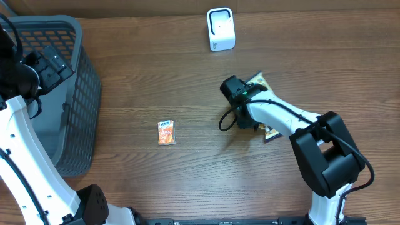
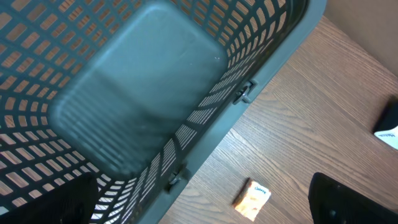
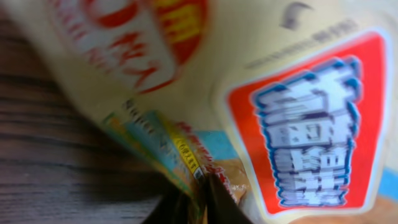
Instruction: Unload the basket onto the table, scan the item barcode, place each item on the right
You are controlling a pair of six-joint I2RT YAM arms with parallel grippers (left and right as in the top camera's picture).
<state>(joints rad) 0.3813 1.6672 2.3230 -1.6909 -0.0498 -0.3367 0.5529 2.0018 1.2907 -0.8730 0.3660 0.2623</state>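
Note:
A cream snack bag (image 3: 298, 112) with a red and blue label fills the right wrist view. My right gripper (image 3: 200, 194) is shut on its lower edge, a dark finger (image 3: 225, 206) on each side of the crimped seam. From overhead the bag (image 1: 258, 80) lies on the table under the right gripper (image 1: 247, 120), sticking out on both sides of it. No barcode shows. The white scanner (image 1: 220, 29) stands at the back of the table. My left gripper (image 2: 202, 205) hangs open over the grey basket (image 2: 143, 93), holding nothing.
A small orange packet (image 1: 166, 132) lies flat mid-table, and the left wrist view shows that packet (image 2: 252, 199) just outside the basket wall. The grey mesh basket (image 1: 69, 100) takes up the left side. The table's wood surface lies between packet and bag.

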